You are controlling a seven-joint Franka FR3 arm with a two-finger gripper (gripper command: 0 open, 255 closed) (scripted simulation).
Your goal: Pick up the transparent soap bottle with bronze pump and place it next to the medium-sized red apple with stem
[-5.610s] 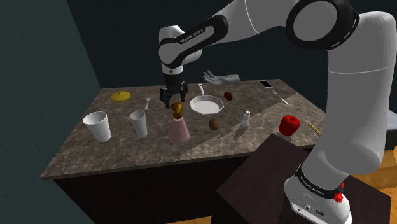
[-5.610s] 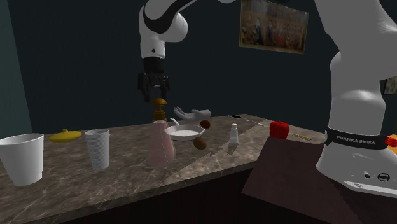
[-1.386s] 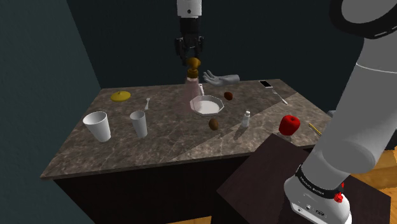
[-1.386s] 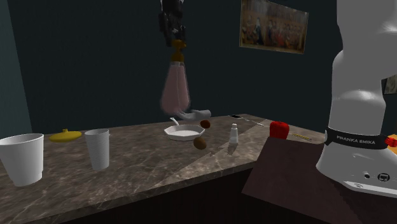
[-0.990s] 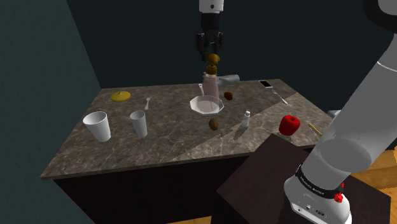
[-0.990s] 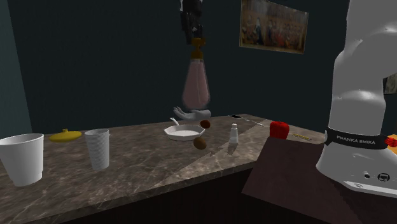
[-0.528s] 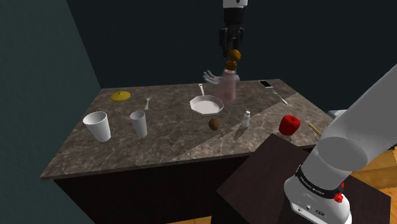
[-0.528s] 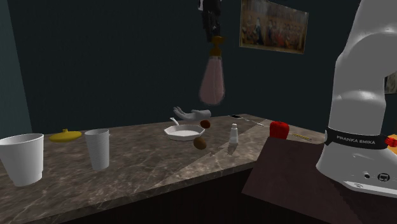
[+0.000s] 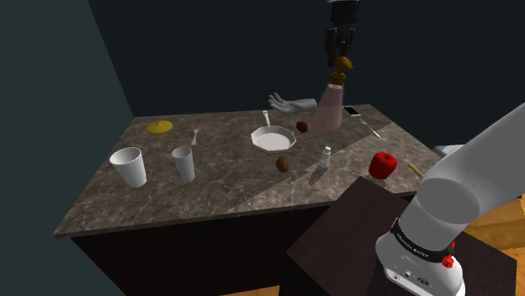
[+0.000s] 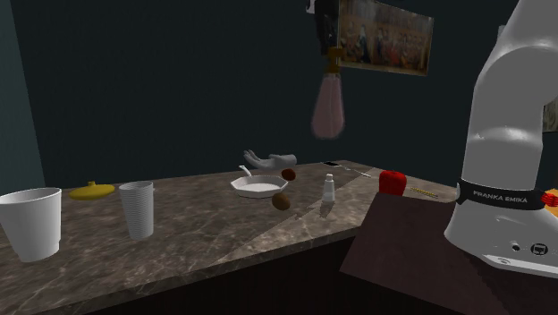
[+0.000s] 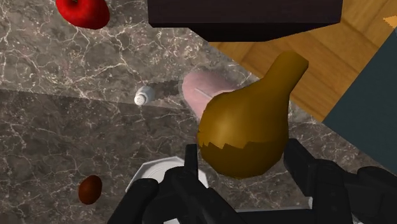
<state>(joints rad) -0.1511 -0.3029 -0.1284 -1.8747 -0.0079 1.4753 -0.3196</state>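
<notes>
High over the desk (image 9: 219,181), well above the red apple (image 9: 384,164) and off to its left in the shoulder view, the soap bottle (image 9: 330,108) hangs in the air from the end effector (image 9: 342,57). The black fingers are clamped on the bronze pump head, one on each side. That's plain in the wrist view, where the end effector (image 11: 245,162) pinches the pump and the pinkish see-through body (image 11: 203,92) drops away below it. The bottle's long axis runs pretty much straight up and down, base toward the desk, maybe tipped a touch.

The relation that matters: the apple (image 11: 81,11) isn't under the bottle. It sits on the desk near the edge by the dark stand (image 9: 370,227), and from the wrist camera a small white shaker (image 11: 144,95) lies roughly between the bottle's base and the apple. The second exterior view agrees, with the bottle (image 10: 328,112) up and to the left of the apple (image 10: 392,182).

So the guess is that the coming move is sideways toward the apple first, then down, keeping the bottle upright so the base lands flat just beside the apple and not on it. The shaker looks like the thing to stay clear of on the way.
</notes>
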